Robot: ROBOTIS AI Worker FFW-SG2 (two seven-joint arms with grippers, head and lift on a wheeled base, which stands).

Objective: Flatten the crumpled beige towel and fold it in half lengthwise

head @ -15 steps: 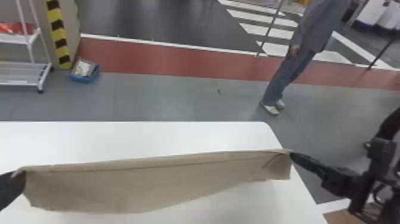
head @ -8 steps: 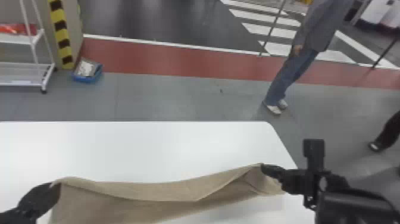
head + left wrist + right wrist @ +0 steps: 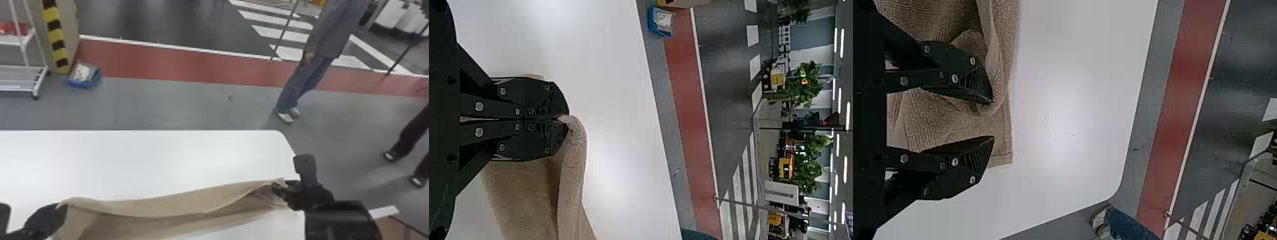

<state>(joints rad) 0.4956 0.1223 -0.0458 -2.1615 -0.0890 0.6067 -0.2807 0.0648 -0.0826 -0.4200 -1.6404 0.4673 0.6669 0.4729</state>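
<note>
Sagging in long, soft folds over the smooth white table (image 3: 159, 159), the nubby beige towel (image 3: 159, 207) is pinched at one end by the left gripper (image 3: 59, 208); the right gripper's (image 3: 282, 186) wedge-shaped fingers stand apart at its rumpled other end.

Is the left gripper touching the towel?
Touching. The left wrist view shows it: the left gripper has its fingertips closed on a pinched bit of the towel.

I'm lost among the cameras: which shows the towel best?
The head view: the towel shows there from end to end. The left wrist view has one end, pinched in the left gripper; the right wrist view, the rumpled other end, at the open right gripper.
</note>
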